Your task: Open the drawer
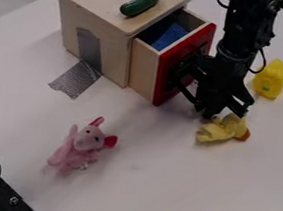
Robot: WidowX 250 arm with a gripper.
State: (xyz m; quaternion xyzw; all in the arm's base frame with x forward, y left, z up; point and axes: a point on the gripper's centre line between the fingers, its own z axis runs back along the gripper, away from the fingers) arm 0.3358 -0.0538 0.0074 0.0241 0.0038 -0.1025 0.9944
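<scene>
Black hardware (11, 198) with a looped cable occupies the near left corner. Beyond it, a pink plush toy (82, 146) lies on the table (151, 190). The red-fronted drawer (185, 59) stands extended from the wooden cabinet (110, 1). The gripper (221, 112) is positioned beside the drawer front, near a yellow plush toy (220, 130); clenched or released state: cannot tell.

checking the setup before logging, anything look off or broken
The grey tape looks makeshift: it runs down the wooden cabinet onto the table, perhaps as an anchor. A cucumber lying on top is slightly odd. No spill or damage that I can see.
</scene>
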